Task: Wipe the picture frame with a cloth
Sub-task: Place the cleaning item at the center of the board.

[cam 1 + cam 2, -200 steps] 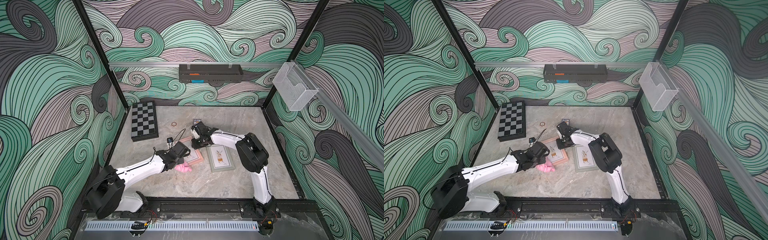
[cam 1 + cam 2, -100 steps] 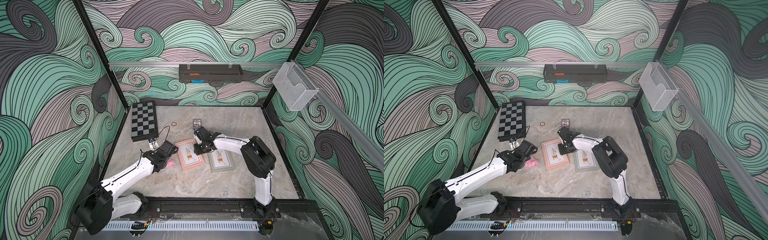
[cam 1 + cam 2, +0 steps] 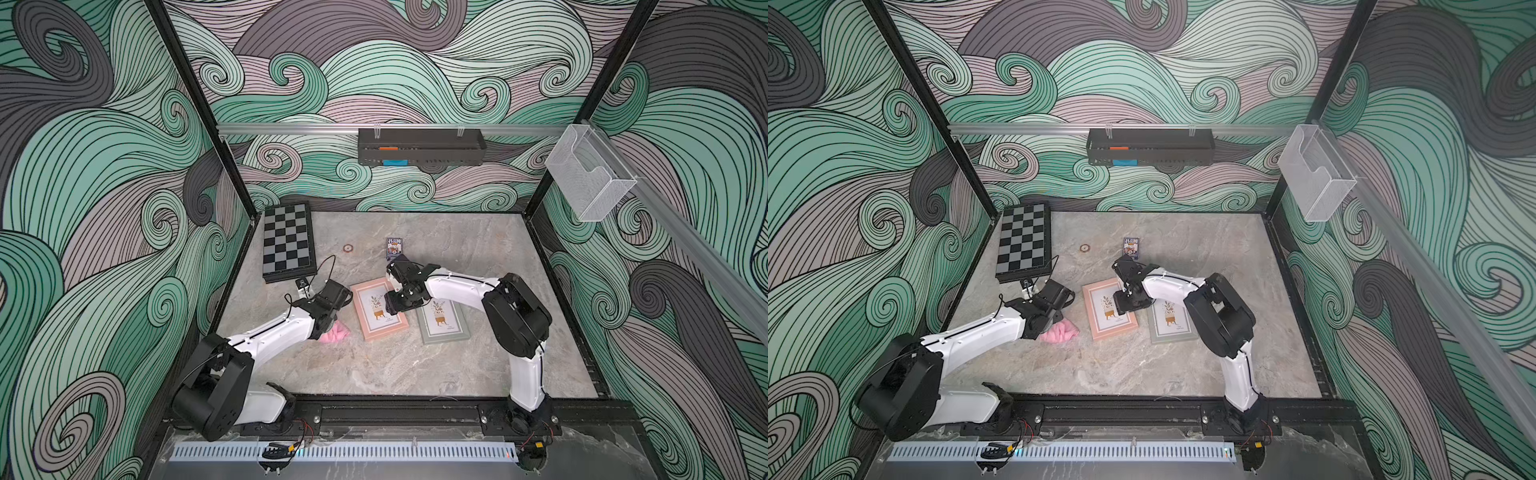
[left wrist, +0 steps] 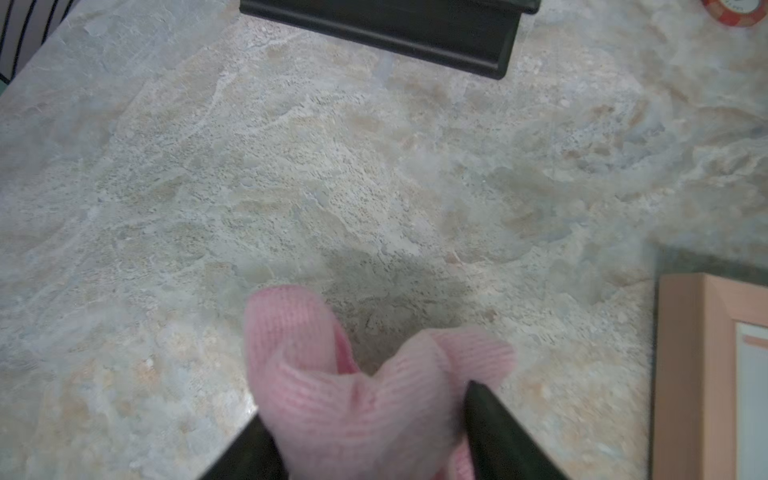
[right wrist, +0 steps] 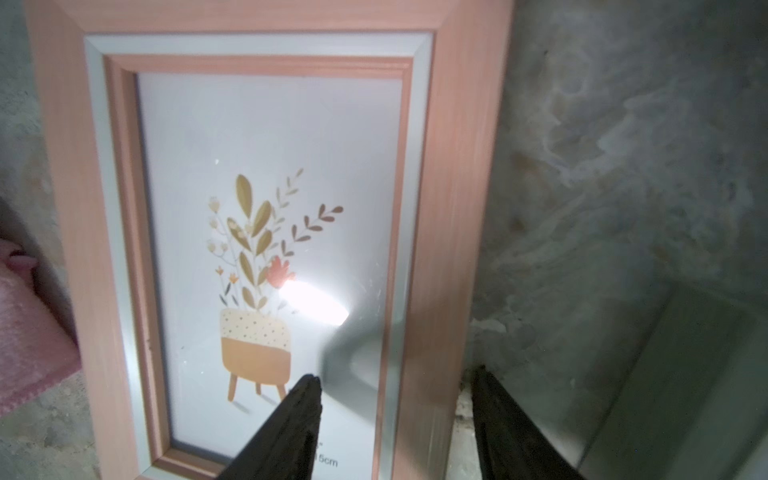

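- Pink cloth [image 3: 337, 332] lay bunched on the stone table [image 3: 457, 257] in both top views, right under the tip of the left pincer [image 3: 329, 323]. Its grip could not be told from up there.
- Both top views also showed the right pincer [image 3: 395, 305] low over the pink picture frame [image 3: 376, 316], at the edge nearest a grey frame [image 3: 442, 324]. The cloth lay just beside the pink frame's opposite edge.
- Left wrist view: the left pincer [image 4: 365, 415] stood released, its fingers [image 4: 494, 428] spread wide. The cloth [image 4: 353, 395] was heaped loosely between them on the table, and a corner of the picture frame [image 4: 685, 374] lay off to one side.
- Right wrist view: the right pincer [image 5: 395, 378] was released. One of its fingers [image 5: 299, 415] hung over the glass and the other just outside the picture frame [image 5: 453, 208], straddling its border. The cloth [image 5: 25, 332] showed beyond the far edge.
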